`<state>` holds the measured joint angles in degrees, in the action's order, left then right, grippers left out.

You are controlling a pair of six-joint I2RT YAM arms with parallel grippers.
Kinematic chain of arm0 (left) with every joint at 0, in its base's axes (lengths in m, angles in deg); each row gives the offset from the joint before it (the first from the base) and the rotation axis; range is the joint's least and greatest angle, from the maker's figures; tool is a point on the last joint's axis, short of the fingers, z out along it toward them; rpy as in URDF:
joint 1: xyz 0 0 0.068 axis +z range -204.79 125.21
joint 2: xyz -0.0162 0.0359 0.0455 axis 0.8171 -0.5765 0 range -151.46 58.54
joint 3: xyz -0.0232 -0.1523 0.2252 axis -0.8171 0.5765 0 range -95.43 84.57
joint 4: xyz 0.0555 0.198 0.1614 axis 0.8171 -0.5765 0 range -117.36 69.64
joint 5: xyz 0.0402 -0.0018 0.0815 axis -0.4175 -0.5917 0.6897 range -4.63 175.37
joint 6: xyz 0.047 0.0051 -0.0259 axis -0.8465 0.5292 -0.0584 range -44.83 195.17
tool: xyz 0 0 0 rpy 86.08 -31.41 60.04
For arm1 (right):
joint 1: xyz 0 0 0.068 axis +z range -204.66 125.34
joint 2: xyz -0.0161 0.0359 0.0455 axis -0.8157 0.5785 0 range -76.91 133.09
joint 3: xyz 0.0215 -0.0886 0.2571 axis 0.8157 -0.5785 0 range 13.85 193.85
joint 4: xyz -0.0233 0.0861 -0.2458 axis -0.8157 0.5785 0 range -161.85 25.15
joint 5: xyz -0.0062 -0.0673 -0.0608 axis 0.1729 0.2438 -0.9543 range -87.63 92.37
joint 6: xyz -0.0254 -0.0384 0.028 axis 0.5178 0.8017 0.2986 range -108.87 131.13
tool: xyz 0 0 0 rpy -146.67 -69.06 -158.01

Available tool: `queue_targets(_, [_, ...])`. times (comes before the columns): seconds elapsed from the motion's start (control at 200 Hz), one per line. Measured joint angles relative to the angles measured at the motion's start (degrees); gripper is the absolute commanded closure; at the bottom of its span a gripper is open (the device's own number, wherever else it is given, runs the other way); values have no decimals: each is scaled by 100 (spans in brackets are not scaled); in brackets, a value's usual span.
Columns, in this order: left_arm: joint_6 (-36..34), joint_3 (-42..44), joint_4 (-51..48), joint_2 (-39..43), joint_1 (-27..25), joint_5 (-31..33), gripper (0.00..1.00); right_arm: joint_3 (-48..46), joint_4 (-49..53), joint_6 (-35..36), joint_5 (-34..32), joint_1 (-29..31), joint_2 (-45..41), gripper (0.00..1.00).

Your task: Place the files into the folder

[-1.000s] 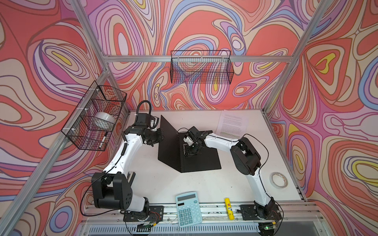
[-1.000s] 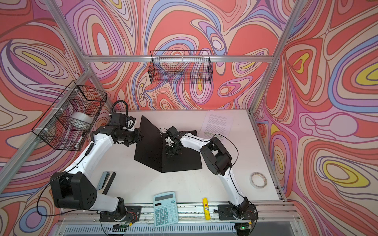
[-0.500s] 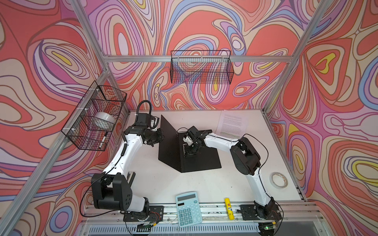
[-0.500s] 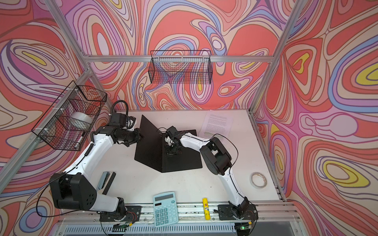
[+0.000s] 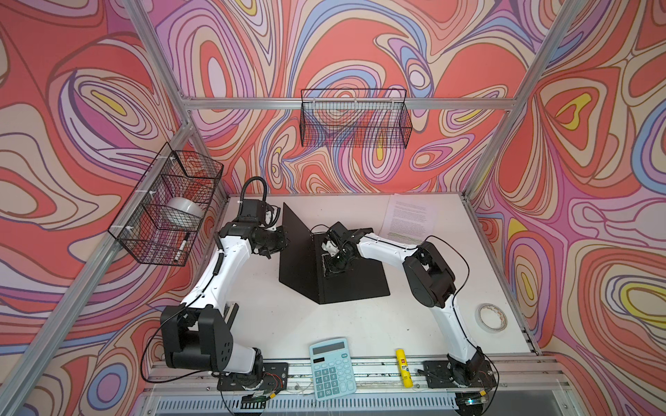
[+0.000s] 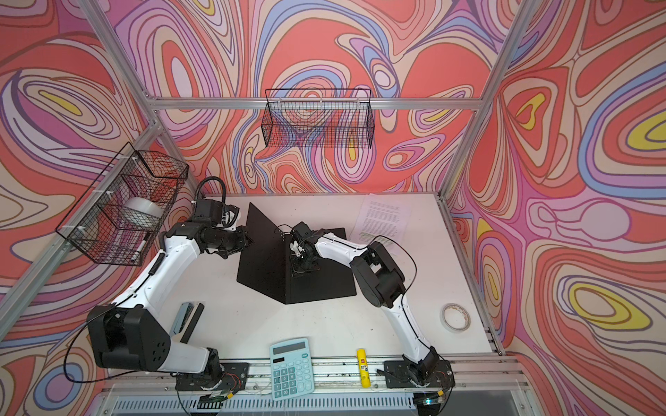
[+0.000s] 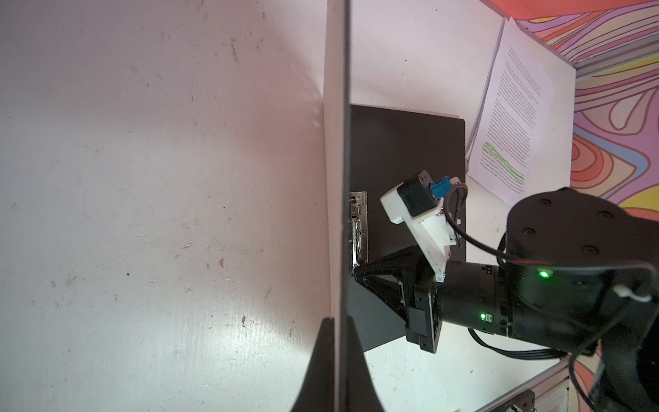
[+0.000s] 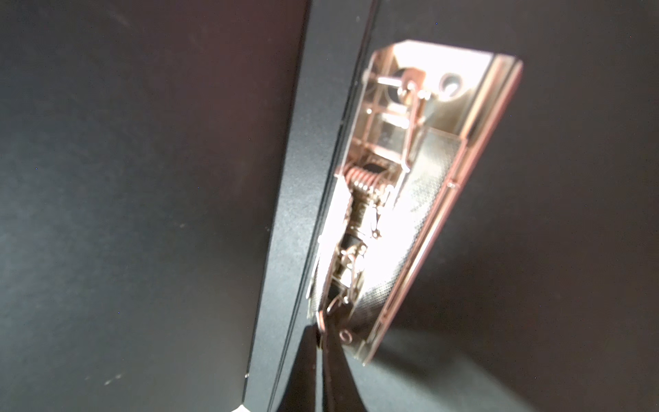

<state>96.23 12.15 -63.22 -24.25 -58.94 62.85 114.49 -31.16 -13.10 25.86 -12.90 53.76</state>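
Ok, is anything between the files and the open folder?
Yes. The right arm lies across the edge of the folder nearest the files, with the right gripper shut on the metal clip.

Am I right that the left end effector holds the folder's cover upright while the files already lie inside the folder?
Not quite. The files lie on the table beside the folder, not inside it, as both top views show. The left end effector does hold the cover upright.
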Motion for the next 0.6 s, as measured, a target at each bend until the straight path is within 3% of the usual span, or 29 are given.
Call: queue_targets(0.601, [-4,0,-22,28,0,138,100,168,162,72,-363,48,2,100])
